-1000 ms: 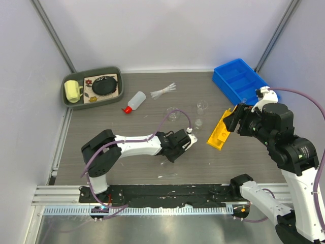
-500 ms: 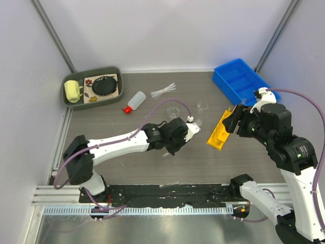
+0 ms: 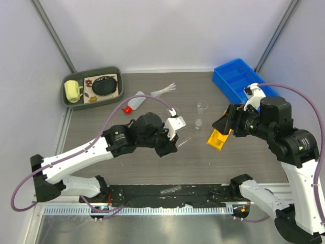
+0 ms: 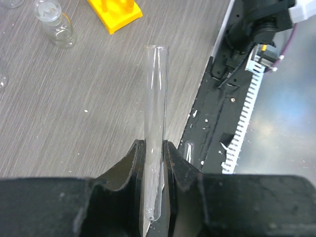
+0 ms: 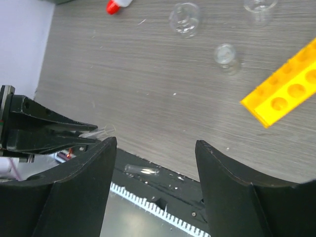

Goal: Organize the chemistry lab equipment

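Between the pressed-together fingers of the left gripper (image 4: 153, 145), a clear test tube (image 4: 155, 98) is pinched near its rounded end. Its open mouth points out over the table toward the yellow rack (image 3: 217, 137).

Change noted: a second ago this gripper was low at the table's centre. It has since risen with the arm stretched out, and the tube is now clear of the surface. In my judgement the pick-up is complete and seating the tube in a rack hole is the step outstanding.

The right gripper (image 5: 155, 143) stands spread and empty. It has edged in over the rack's far end, possibly to steady it.

Rack holes in view are all vacant. Two small beakers (image 5: 184, 19) (image 5: 259, 7) and a vial (image 5: 226, 53) stand loose on the table. The squeeze bottle (image 3: 134, 100), the pipettes (image 3: 163, 91) and a second tube (image 5: 141, 170) at the near edge also lie unsorted.

Containers: the blue bin (image 3: 238, 81) shows a clear glass piece in its near corner. The grey-green tray (image 3: 91, 72) holds a yellow mug (image 3: 72, 91) and a round black object (image 3: 105, 85).
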Action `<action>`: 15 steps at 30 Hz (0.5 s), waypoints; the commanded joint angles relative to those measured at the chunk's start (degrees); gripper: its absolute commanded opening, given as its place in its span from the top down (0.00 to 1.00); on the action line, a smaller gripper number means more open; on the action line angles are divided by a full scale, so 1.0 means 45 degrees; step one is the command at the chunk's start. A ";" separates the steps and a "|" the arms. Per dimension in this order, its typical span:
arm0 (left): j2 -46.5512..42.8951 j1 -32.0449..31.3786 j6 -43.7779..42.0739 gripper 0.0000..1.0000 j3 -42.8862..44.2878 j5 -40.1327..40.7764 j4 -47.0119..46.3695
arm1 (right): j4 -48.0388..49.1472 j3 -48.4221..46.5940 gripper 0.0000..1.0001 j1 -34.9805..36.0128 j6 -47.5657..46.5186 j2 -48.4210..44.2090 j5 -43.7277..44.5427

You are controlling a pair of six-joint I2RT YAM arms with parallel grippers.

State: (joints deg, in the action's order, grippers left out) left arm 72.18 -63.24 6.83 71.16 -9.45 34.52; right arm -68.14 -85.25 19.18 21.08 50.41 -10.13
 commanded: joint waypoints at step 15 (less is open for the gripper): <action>-0.3111 0.0070 0.0143 1.00 -0.1574 -0.0849 -0.1070 | 0.4418 0.1953 0.30 0.1769 0.1174 0.1316 -0.4253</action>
State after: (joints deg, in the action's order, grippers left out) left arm 58.92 -63.24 7.25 64.79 -11.79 32.69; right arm -55.18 -76.99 23.57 24.18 55.92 -27.07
